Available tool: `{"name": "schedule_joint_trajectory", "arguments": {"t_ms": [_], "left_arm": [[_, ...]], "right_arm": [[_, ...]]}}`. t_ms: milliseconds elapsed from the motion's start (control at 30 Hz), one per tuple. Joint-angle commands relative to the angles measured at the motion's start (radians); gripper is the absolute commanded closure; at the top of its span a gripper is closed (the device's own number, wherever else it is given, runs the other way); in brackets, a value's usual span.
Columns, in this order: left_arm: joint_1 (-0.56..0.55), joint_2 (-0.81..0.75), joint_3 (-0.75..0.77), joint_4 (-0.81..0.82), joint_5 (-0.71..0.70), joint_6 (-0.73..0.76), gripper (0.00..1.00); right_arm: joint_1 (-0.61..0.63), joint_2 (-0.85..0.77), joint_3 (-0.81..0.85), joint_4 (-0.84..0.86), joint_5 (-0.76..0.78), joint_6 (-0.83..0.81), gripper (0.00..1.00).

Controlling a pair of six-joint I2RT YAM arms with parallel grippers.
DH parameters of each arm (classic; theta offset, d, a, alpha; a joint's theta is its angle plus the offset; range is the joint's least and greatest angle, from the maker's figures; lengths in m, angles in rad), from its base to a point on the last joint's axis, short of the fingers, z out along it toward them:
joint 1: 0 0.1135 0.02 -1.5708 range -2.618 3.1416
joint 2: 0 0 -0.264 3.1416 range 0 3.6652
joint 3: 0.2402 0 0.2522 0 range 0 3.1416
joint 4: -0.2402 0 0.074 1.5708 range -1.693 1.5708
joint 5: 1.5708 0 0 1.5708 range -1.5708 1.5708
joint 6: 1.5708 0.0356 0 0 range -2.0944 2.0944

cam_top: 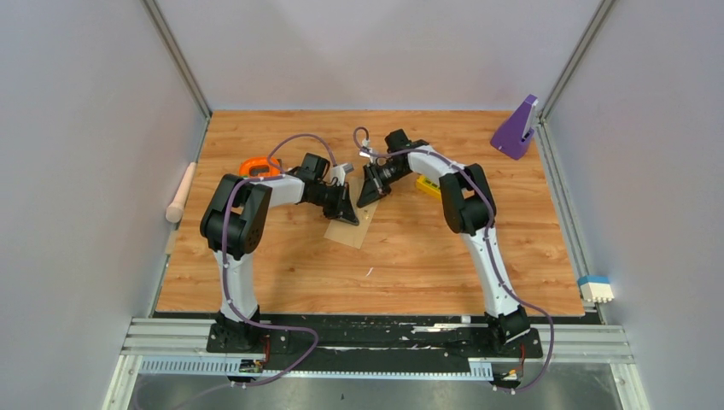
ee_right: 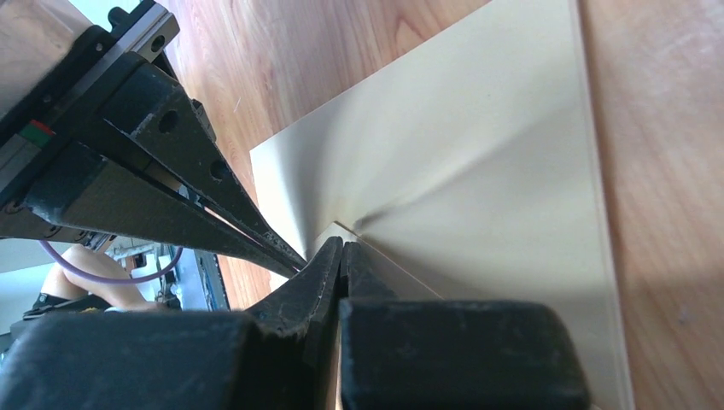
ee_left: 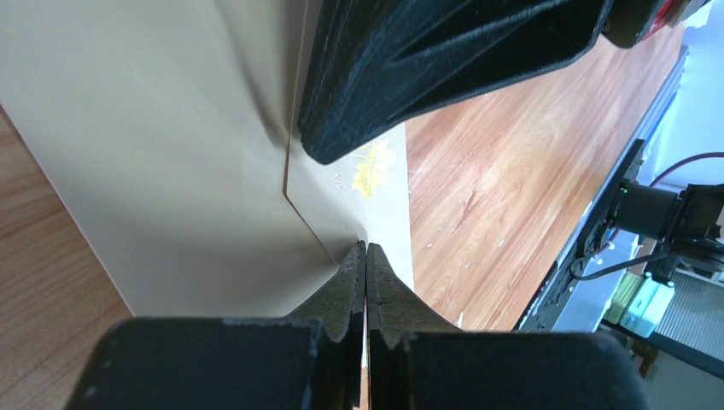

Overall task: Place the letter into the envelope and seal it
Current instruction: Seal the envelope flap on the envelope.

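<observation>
Tbl (cam_top: 444,273) free nearside of envelope (cam_top: 354,231)

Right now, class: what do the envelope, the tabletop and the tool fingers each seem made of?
Envelope: matte tan paper, probably kraft; it creases softly where pinched. Tabletop: wood-grain surface with a slight sheen, possibly laminate. Tool fingers: likely black plastic; dull, with no metallic shine.

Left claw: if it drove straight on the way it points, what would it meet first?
The left claw is shut on the envelope, so that paper comes first; just beyond it, likely the right claw, though depth is unclear.
</observation>
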Motion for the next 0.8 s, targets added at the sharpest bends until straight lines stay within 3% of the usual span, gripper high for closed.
{"name": "schedule_joint_trajectory", "arguments": {"t_ms": [0,233,767], "left_arm": [[-0.005,0.035,-0.009,-0.04,-0.134,0.065,1.0],[-0.005,0.042,-0.008,-0.04,-0.133,0.062,1.0],[-0.005,0.025,0.001,-0.026,-0.097,0.052,1.0]], "right_arm": [[-0.022,0.026,0.027,0.028,0.057,-0.019,1.0],[-0.012,-0.005,-0.046,0.003,-0.037,-0.068,1.0],[0.044,-0.005,-0.013,-0.062,0.006,-0.125,1.0]]}}
